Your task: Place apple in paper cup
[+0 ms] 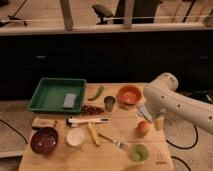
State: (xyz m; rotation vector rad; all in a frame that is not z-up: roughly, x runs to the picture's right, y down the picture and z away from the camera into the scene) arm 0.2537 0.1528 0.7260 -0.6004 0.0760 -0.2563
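The apple (143,128), small and orange-red, lies on the wooden table (107,161) at the right. The paper cup (75,137), white with a cream inside, stands upright at the front left, well apart from the apple. My gripper (152,118) hangs from the white arm (170,97) just above and to the right of the apple. Its fingers look spread and hold nothing.
An orange bowl (129,94) and a metal cup (109,103) stand behind the apple. A translucent green cup (138,152) is in front of it. A fork (112,141), a yellow object (93,134), a white-handled tool (87,120), a green tray (56,95) and a dark bowl (44,139) lie leftward.
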